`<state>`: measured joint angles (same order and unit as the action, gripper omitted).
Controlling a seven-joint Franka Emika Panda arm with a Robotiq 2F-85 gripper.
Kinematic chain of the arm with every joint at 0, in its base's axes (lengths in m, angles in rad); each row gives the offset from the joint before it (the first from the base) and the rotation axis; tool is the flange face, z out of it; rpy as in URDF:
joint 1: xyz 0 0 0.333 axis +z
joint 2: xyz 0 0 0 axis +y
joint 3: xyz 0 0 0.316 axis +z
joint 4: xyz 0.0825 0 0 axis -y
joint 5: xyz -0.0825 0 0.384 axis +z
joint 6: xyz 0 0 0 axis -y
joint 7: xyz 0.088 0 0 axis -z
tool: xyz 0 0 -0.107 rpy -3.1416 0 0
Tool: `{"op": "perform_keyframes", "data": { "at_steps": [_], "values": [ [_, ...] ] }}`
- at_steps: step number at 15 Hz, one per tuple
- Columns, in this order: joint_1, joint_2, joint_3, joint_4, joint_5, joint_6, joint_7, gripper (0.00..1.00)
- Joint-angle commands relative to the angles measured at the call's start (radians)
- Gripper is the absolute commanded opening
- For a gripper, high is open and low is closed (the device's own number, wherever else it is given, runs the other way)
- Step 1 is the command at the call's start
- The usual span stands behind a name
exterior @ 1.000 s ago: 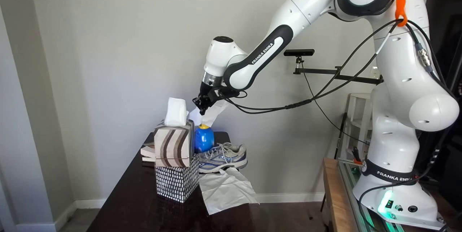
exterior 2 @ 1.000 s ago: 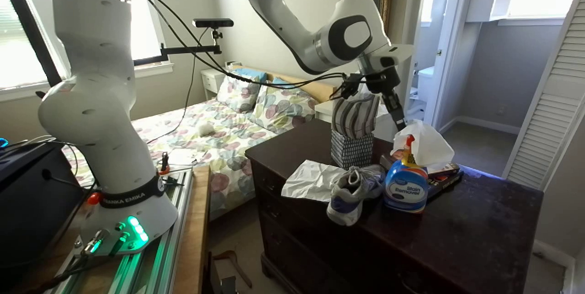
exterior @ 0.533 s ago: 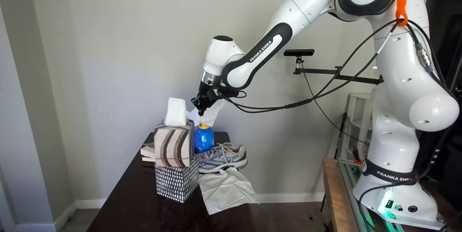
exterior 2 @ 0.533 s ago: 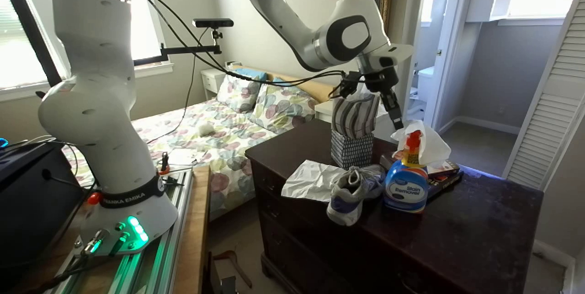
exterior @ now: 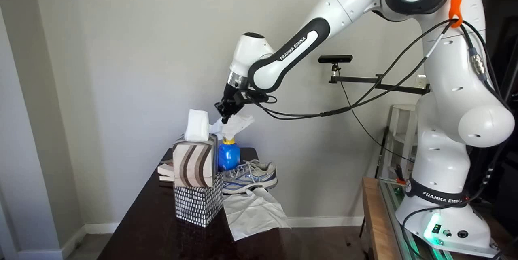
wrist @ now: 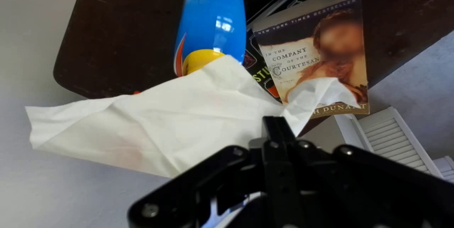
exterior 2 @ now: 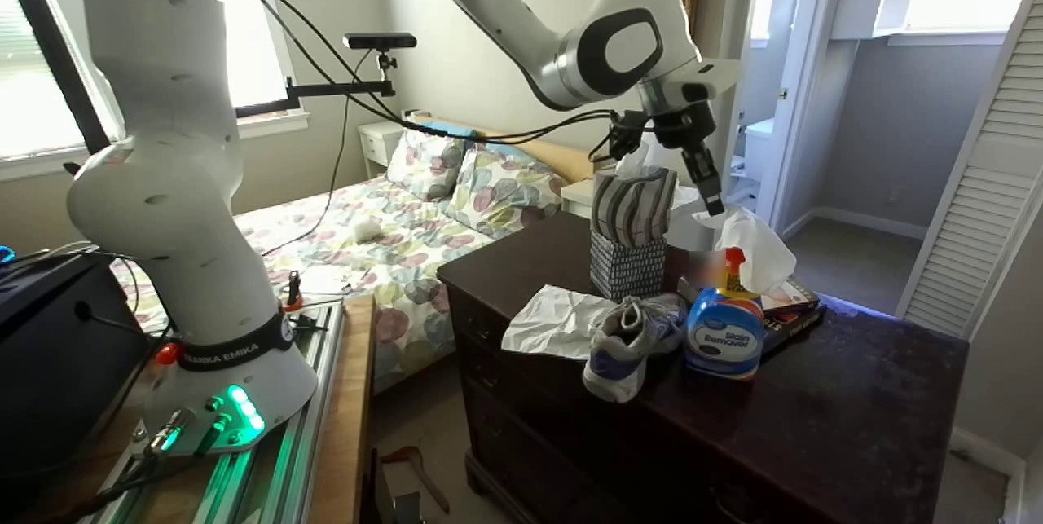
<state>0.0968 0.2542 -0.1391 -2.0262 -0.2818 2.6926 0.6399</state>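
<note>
My gripper (wrist: 278, 120) is shut, its two fingers pressed together on a white tissue (wrist: 198, 111). The tissue narrows at the fingertips, with a broad part spreading to one side and a small flap to the other. In both exterior views the gripper (exterior: 225, 119) points down above the dresser, the tissue (exterior 2: 758, 251) hanging beside and below its tips. Just beneath is a blue stain remover bottle (exterior 2: 723, 336) with a yellow neck and red trigger. From the wrist the tissue hides most of the bottle's sprayer. A paperback book (wrist: 287, 57) lies below the small flap.
A striped tissue box (exterior: 192, 163) stands on a patterned box (exterior: 198, 201), close to the gripper, with tissue sticking up from its top. A sneaker (exterior 2: 623, 353) and a crumpled white sheet (exterior 2: 562, 320) lie on the dark dresser (exterior 2: 864, 402). A wall (exterior: 133, 90) is behind.
Over the last half second my gripper has risen a little. The tissue has shifted and changed shape with it, showing more of the bottle's yellow neck. The dresser items stay put.
</note>
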Motion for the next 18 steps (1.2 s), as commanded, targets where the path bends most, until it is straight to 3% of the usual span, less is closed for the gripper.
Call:
{"op": "perform_keyframes", "data": {
  "at_steps": [1, 7, 11, 18],
  "values": [
    [-0.013, -0.046, 0.009, -0.016, 0.053, -0.038, -0.028, 0.00],
    [-0.027, -0.077, 0.014, -0.035, 0.051, -0.093, -0.061, 0.00],
    [-0.054, -0.140, 0.030, -0.059, 0.114, -0.112, -0.162, 0.00],
    [-0.099, -0.198, 0.014, -0.076, 0.054, -0.163, -0.192, 0.00]
  ]
}}
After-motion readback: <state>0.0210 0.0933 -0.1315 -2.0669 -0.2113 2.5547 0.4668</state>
